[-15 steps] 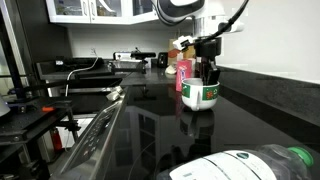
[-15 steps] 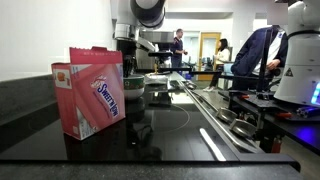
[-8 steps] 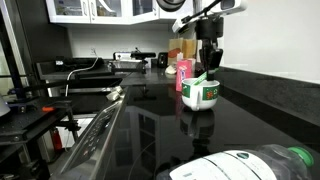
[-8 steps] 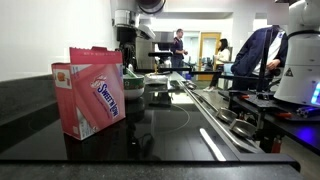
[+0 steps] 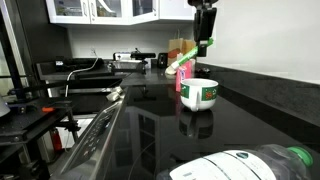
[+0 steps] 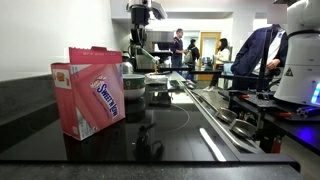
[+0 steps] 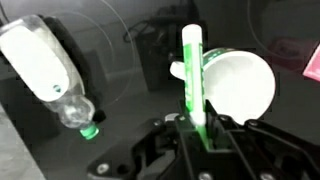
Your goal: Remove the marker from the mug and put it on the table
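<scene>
My gripper (image 5: 205,28) hangs high above the white mug (image 5: 200,95) and is shut on the green marker (image 5: 190,56). The marker slants down and to the left from the fingers, fully clear of the mug's rim. In the wrist view the marker (image 7: 192,65) runs up from between the gripper's fingers (image 7: 198,120), with the mug's white inside (image 7: 240,85) to the right. The mug stands on the glossy black table (image 5: 250,120). In an exterior view the gripper (image 6: 140,35) sits above and to the right of the pink box; the marker is hard to make out there.
A pink container (image 5: 183,75) stands just behind the mug. A clear plastic bottle with a green cap (image 7: 50,70) lies on the table, also in the foreground (image 5: 250,165). A pink box (image 6: 95,90) stands near the camera. People stand in the background.
The gripper has risen up and sideways from the mug, lifting the green marker out of it; the marker now hangs in the air above the mug.
</scene>
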Motion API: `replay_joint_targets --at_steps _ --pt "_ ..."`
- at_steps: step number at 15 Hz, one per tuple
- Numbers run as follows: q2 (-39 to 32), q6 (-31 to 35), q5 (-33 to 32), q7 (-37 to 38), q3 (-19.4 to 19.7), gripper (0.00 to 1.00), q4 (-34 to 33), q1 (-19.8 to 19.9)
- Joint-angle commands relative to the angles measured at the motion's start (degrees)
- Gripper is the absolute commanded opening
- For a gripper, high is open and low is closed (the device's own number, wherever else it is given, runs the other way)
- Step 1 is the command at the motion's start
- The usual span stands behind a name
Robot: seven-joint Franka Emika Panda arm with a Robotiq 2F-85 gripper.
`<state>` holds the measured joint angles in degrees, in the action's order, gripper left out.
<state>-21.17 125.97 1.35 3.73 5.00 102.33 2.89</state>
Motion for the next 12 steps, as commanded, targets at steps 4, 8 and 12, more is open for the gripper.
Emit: replay_joint_targets --at_steps 4,8,12 --pt "-3.0 -12.5 -1.0 -0.8 0.9 0.05 3.0 2.5" --pt "-7.4 -8.5 -3.0 -3.8 -0.2 0.05 3.8 2.0" --pt "-12.0 -10.5 -3.1 -2.9 -0.7 0.05 1.3 1.4"
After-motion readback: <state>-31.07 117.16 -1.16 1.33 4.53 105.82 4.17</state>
